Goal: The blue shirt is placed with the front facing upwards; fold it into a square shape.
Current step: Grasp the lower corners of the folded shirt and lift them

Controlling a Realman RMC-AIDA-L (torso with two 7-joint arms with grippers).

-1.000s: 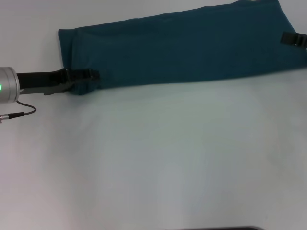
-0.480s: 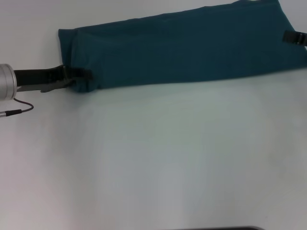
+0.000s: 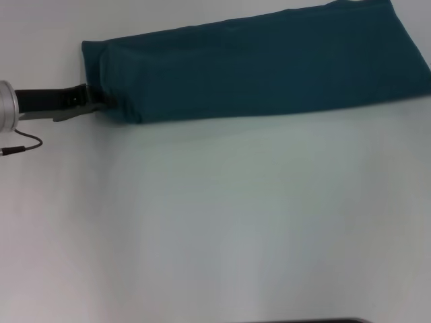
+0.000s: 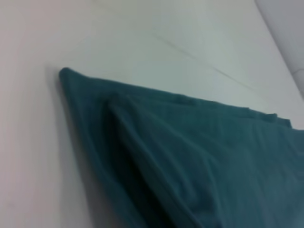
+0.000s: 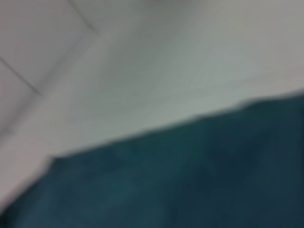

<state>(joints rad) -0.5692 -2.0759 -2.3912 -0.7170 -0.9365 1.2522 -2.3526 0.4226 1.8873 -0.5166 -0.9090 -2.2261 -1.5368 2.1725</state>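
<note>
surface: plain white tabletop (image 3: 222,222), seen from the head view; faint seam lines are shown on it in the wrist views.
shirt location: the blue shirt (image 3: 262,67) is laid at the far side of the table as a long narrow band, running from far left to the right edge of the head view, slightly slanted.
shirt state: already folded lengthwise; layered edges and a raised fold are seen at its left end in the left wrist view (image 4: 180,156). Judged partway to a square; cross folds not yet done.
left gripper: left gripper (image 3: 94,101) is held low at the shirt's left end, touching the cloth; whether the fingers are apart or clamped on fabric cannot be told.
right gripper: not seen in any view; only cloth and table are shown by the right wrist camera.
handling: judged soft, light, limp; sag and wrinkling are to be expected if lifted at one point. All layers should be pinched together.
grasp point: the left-end corners are judged best, with the matching right-end corners.
writing: none readable; no letters, tag or brand are visible on the exposed side.
</note>
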